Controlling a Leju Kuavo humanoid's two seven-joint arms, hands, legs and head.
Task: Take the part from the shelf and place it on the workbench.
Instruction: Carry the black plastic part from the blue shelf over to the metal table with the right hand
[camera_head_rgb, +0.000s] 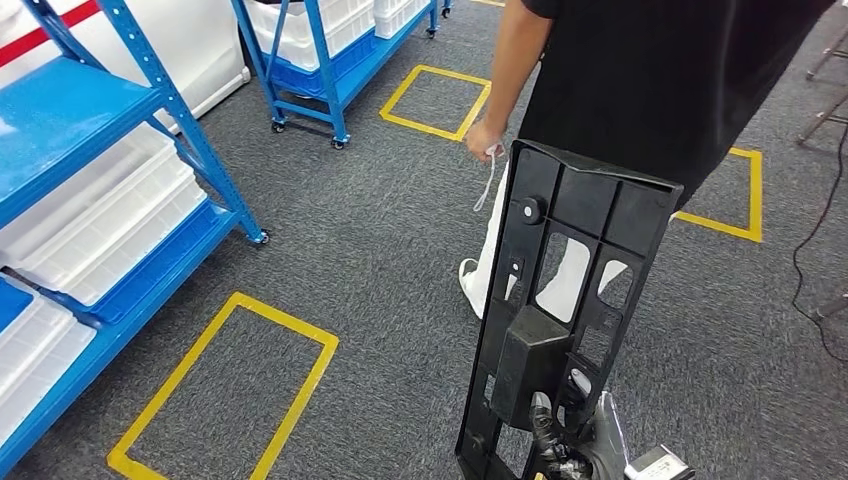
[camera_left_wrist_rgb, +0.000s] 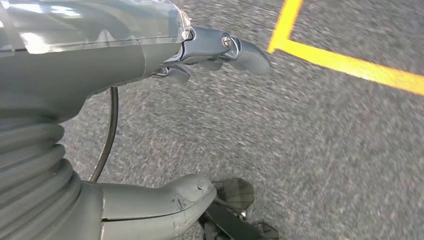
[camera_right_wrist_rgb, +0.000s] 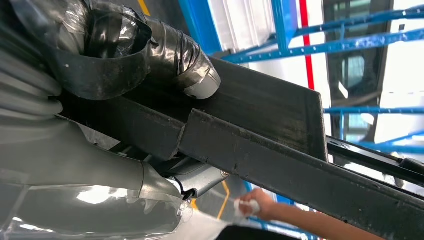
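Right hand (camera_head_rgb: 585, 440) grips the black part (camera_head_rgb: 560, 300) upright, at five o'clock. Left hand (camera_left_wrist_rgb: 150, 125) hangs open over carpet (camera_head_rgb: 380, 250). A person (camera_head_rgb: 640, 80) stands at one o'clock.

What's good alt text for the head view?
The robot's right hand holds a long black plastic part upright over grey carpet. A person in black stands just beyond it; blue shelves with white bins line the left.
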